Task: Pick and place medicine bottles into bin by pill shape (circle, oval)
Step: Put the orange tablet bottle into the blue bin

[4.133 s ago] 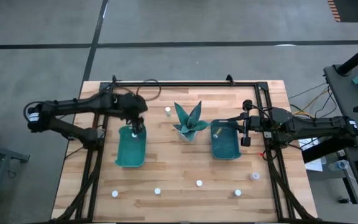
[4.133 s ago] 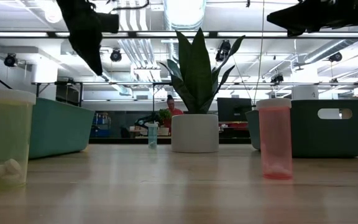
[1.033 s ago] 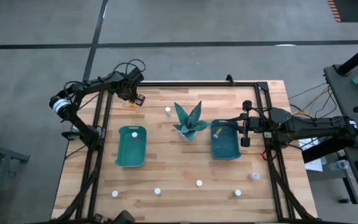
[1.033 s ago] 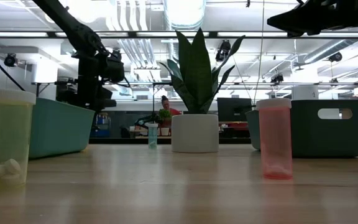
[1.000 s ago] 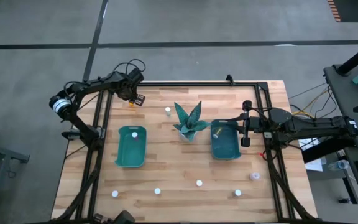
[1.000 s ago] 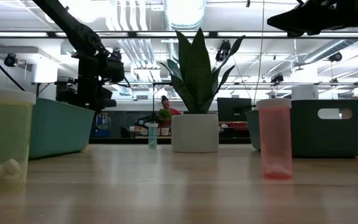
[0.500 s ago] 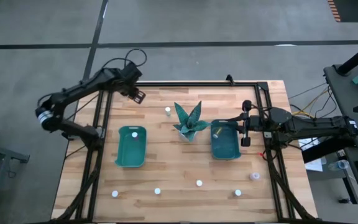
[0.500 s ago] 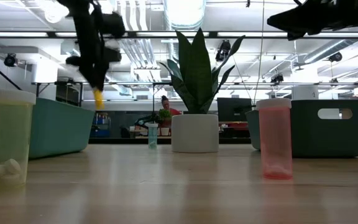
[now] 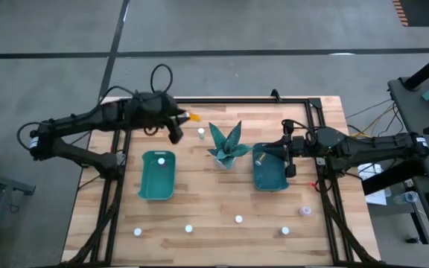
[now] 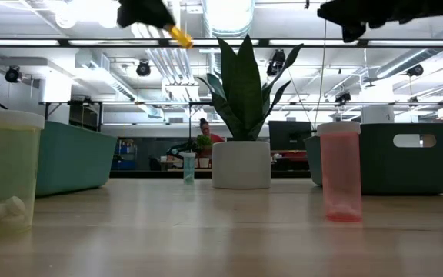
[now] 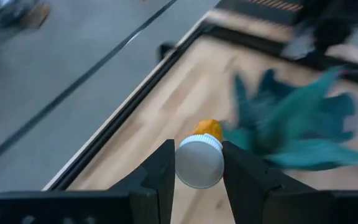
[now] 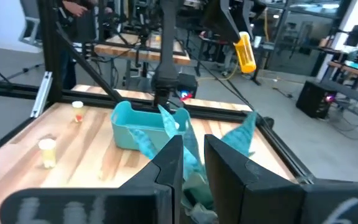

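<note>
My left gripper (image 9: pixel 185 119) is high above the table's far left part, shut on an orange bottle with a white cap (image 9: pixel 194 117). The bottle also shows in the left wrist view (image 11: pixel 207 129) and the low view (image 10: pixel 180 35). It is left of the teal spiky plant ornament (image 9: pixel 227 145). My right gripper (image 9: pixel 289 154) hovers over the right teal bin (image 9: pixel 269 179), with a narrow gap between its fingers (image 12: pixel 192 155) and nothing in it. The left teal bin (image 9: pixel 157 182) holds a bottle (image 9: pixel 161 159). The right bin holds another bottle (image 9: pixel 259 158). My left gripper pinches the orange bottle's cap end (image 11: pixel 199 163) between its two fingers (image 11: pixel 164 169). The bottle lies along the fingers, cap toward the wrist, and its orange body (image 11: pixel 207 129) sticks out past the fingertips. It is lifted clear, tilted and pointing toward the table's right.
One bottle (image 9: pixel 200 132) stands near the plant. Several more stand along the near edge (image 9: pixel 188 228), with a pink one (image 9: pixel 304 211) at the right. A black frame (image 9: pixel 222 99) runs round the table. The low view shows a yellowish bottle (image 10: pixel 6 173) and a pink bottle (image 10: pixel 341 173) close by.
My left gripper has lifted the orange bottle off the table's far left part and carried it up and right toward the plant. It has turned, so the bottle has gone from hanging upright to pointing sideways. My right gripper has shifted slightly left.
</note>
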